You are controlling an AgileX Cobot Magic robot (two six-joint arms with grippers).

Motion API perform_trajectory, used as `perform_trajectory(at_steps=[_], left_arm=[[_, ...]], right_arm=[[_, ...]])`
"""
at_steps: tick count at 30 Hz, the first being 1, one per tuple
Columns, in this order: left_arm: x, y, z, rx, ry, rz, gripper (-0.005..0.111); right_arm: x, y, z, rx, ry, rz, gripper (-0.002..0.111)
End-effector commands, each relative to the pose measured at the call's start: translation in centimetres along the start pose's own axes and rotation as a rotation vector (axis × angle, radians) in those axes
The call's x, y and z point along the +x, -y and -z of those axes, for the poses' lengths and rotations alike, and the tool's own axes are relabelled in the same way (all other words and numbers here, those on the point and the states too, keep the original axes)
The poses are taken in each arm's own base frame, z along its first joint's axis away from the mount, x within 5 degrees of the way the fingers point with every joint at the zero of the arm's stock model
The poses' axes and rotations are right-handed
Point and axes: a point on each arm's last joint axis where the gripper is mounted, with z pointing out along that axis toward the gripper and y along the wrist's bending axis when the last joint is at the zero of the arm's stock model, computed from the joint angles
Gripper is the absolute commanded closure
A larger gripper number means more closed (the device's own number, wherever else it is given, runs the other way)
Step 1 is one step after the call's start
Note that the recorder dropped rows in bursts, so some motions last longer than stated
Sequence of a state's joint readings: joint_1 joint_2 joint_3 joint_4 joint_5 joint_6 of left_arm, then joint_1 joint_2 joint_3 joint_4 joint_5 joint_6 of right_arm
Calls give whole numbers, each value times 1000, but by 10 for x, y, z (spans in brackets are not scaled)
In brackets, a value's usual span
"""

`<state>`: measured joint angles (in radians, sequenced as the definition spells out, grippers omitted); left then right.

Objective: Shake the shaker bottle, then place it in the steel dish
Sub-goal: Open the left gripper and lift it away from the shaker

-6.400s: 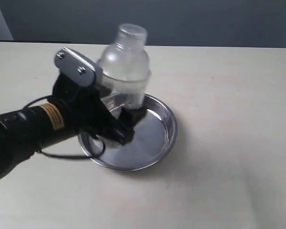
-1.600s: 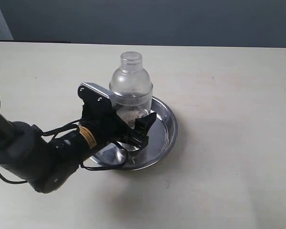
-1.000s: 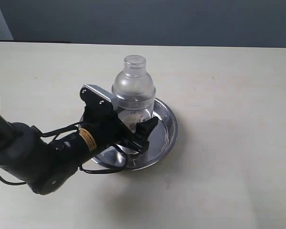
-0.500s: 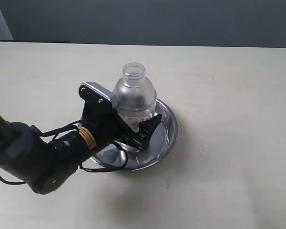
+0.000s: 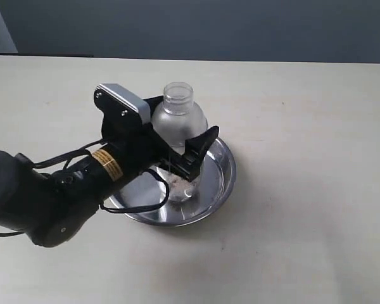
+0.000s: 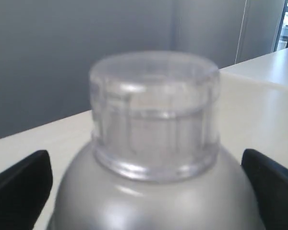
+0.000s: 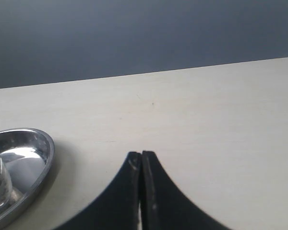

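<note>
The shaker bottle [image 5: 177,113] stands upright in the steel dish [image 5: 225,170], its brownish specks and pale grains settled at its base. My left gripper [image 5: 182,130] is open, level with the bottle's frosted shoulder. One finger [image 5: 201,147] shows in front and the other is hidden behind the bottle. In the left wrist view the bottle's cap and dome [image 6: 153,139] fill the middle, and the fingers [image 6: 21,184] stand wide at either edge, apart from the bottle. My right gripper [image 7: 141,155] is shut and empty over the bare table, with the steel dish [image 7: 41,143] off to its side.
The pale table [image 5: 304,126] stretches around the dish on all sides. A dark wall [image 5: 240,25] runs behind the table's far edge. My left arm and its cables [image 5: 57,190] lie over the table and the dish's left rim.
The left gripper set the bottle down in the dish, opened, and rose from the bottle's lower body to its shoulder. The bottle stays upright in the dish.
</note>
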<state>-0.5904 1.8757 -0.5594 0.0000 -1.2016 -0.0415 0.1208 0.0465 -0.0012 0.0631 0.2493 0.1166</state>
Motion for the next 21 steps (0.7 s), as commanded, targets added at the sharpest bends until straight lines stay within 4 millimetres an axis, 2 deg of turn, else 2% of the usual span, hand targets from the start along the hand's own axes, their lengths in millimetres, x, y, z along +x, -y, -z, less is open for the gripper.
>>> perform_trajectory(at_steps=[1, 10, 15, 18, 19, 20, 21], left_arm=[[-18, -1, 3, -11, 34, -18, 1], [-45, -2, 11, -41, 38, -80, 2], [-78, -6, 25, -102, 46, -164, 6], [-103, -7, 39, -125, 82, -214, 18], [-112, -6, 44, -125, 96, -219, 25], [-125, -5, 55, -115, 100, -213, 41], [-132, -4, 61, -106, 95, -213, 50]], right_arm=[[-1, 0, 0, 0, 7, -3, 109], [0, 0, 0, 0, 5, -3, 109], [0, 0, 0, 0, 5, -3, 109], [0, 0, 0, 0, 5, -3, 109], [0, 0, 0, 0, 5, -3, 109], [-1, 0, 0, 0, 7, -3, 109], [-1, 0, 0, 0, 7, -3, 109]])
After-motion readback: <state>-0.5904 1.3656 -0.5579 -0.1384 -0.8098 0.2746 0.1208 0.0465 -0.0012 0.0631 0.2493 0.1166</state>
